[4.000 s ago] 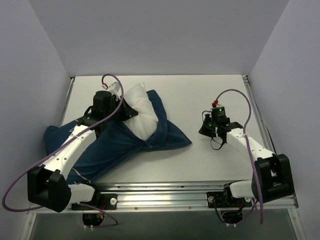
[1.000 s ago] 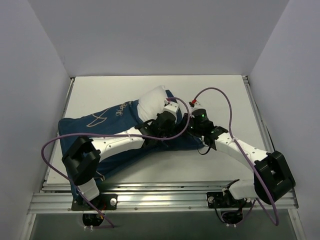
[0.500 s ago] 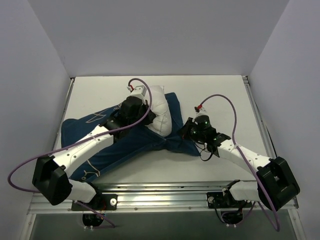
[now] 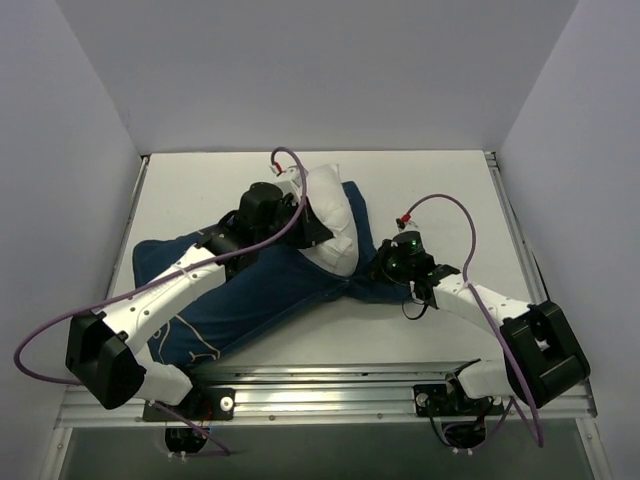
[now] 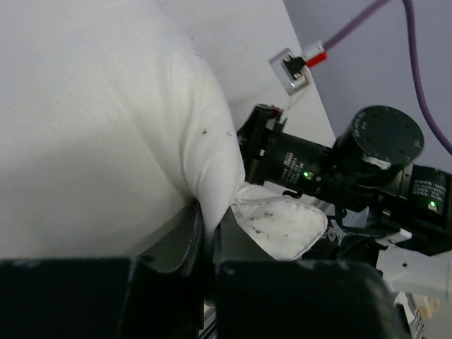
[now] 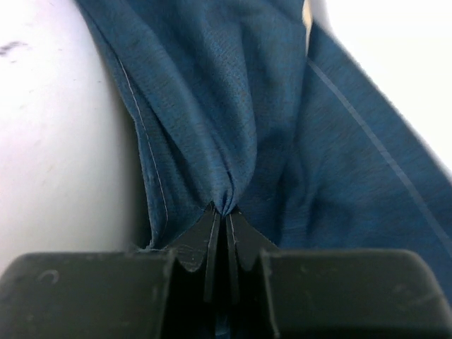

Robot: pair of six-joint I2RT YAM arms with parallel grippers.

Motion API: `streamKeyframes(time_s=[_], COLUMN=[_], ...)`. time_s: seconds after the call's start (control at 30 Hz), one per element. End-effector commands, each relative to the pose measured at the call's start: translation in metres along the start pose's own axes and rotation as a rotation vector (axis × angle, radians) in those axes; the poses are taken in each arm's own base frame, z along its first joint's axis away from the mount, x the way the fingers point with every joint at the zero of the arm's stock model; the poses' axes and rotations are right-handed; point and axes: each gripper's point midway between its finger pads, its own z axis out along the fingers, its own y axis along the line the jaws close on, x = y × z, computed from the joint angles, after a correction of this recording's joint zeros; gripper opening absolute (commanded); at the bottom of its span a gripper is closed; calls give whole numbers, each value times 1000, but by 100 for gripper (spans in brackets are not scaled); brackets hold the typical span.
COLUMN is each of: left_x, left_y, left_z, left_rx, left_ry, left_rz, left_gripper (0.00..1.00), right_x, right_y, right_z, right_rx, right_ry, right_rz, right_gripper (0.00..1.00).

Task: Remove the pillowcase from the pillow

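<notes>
The navy pillowcase [image 4: 240, 295] lies across the table's left and middle. The white pillow [image 4: 332, 222] sticks out of its open end at the middle back. My left gripper [image 4: 305, 225] is shut on a fold of the pillow [image 5: 106, 127], which fills the left wrist view. My right gripper [image 4: 385, 272] is shut on a bunched fold of the pillowcase [image 6: 233, 120] at its right corner, low on the table. The right arm's wrist [image 5: 374, 152] shows close behind the pillow in the left wrist view.
Grey walls enclose the white table [image 4: 430, 190] on three sides. A metal rail [image 4: 320, 385] runs along the near edge. Purple cables loop from both arms.
My left gripper has drawn the pillow right and back, more of it out of the case. The pillowcase's left end slid right. My right gripper stayed clamped on the corner.
</notes>
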Motion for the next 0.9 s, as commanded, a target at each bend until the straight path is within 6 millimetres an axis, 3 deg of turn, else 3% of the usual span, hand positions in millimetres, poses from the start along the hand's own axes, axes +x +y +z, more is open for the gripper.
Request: streamKeyframes(time_s=[0.0, 0.03, 0.1, 0.13, 0.17, 0.23, 0.27, 0.3, 0.33, 0.37, 0.43, 0.47, 0.57, 0.67, 0.73, 0.77, 0.83, 0.87], left_x=[-36, -37, -40, -43, -39, -47, -36, -42, -40, -31, -24, -11, 19, 47, 67, 66, 73, 67], left_y=[-93, -97, -89, -87, -75, -58, -44, -32, -22, -6, 19, 36, 78, 107, 125, 129, 141, 139], left_z=[-30, -33, -36, -44, -45, -58, -61, -72, -77, -83, -98, -105, -119, -121, -116, -111, -100, -91], left_rx=[291, 293, 229, 211, 163, 67, 8, -60, -111, -176, -287, -361, -520, -581, -612, -601, -612, -581], left_ry=[-81, -89, -120, -144, -139, -195, -162, -208, -212, -189, -214, -181, -129, -88, -53, -60, -28, -40], left_rz=[128, 137, 128, 127, 122, 123, 116, 101, 83, 70, 24, 14, -34, -79, -105, -125, -129, -133], left_gripper=[4, 16, 35, 54, 63, 77, 84, 86, 87, 88, 88, 89, 89, 89, 89, 89, 89, 89], right_x=[13, 0, -14, -27, -37, -57, -60, -73, -80, -81, -93, -93, -101, -94, -80, -72, -58, -47], right_y=[-61, -47, -38, -29, -22, -14, -19, -14, -10, -12, 1, 4, 25, 55, 62, 70, 62, 58], right_z=[-5, -9, -18, -27, -35, -52, -60, -68, -76, -82, -93, -97, -109, -111, -102, -98, -82, -75], right_rx=[222, 178, 159, 141, 142, 146, 184, 193, 191, 207, 184, 173, 95, -75, -142, -193, -175, -162], right_ry=[51, 22, -14, -55, -74, -138, -138, -176, -198, -197, -223, -215, -231, -201, -140, -111, -54, -29], right_rz=[-51, -68, -112, -129, -146, -182, -192, -211, -220, -227, -253, -262, -299, -356, -369, -366, -356, -359], right_gripper=[1, 4, 14, 19, 30, 40, 51, 56, 61, 73, 82, 90, 100, 100, 100, 100, 100, 100])
